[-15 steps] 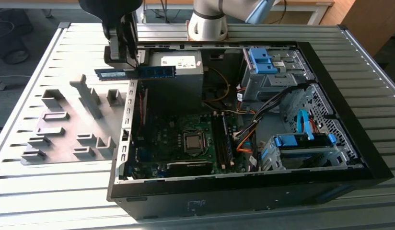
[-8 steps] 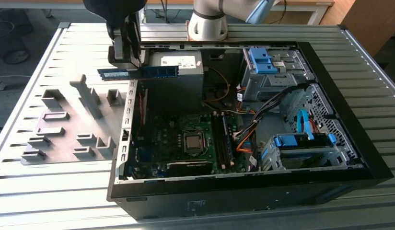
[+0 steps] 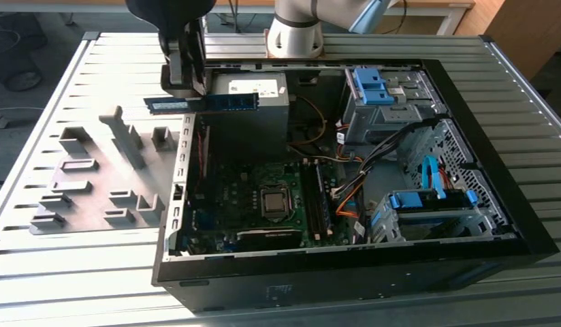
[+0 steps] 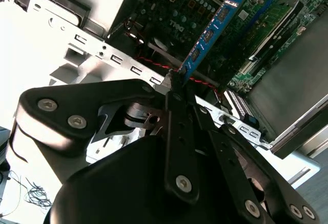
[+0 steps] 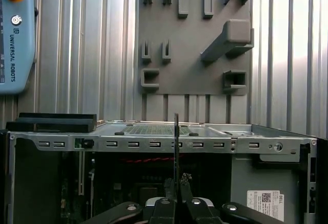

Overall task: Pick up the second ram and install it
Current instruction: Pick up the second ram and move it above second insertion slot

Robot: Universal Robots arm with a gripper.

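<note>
Bench [image 3: 535,95]: ribbed alu. slats w/ strong sunlight glare. Grey floor [image 3: 1,150] at the exterior view's left. Wood panel [image 3: 530,27] behind bench, at the exterior view's right.

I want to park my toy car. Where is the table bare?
Bare table lies nearer the exterior camera than the grey fixture plate, beside the computer case. Another bare strip runs beyond the case on the exterior view's right. Inside the case, cables crowd it, and the pincer holds the ram over its rim.

Exterior view high over case [image 3: 308,283]; wrist views close behind end effector [image 4: 176,80] [image 5: 176,180].
</note>
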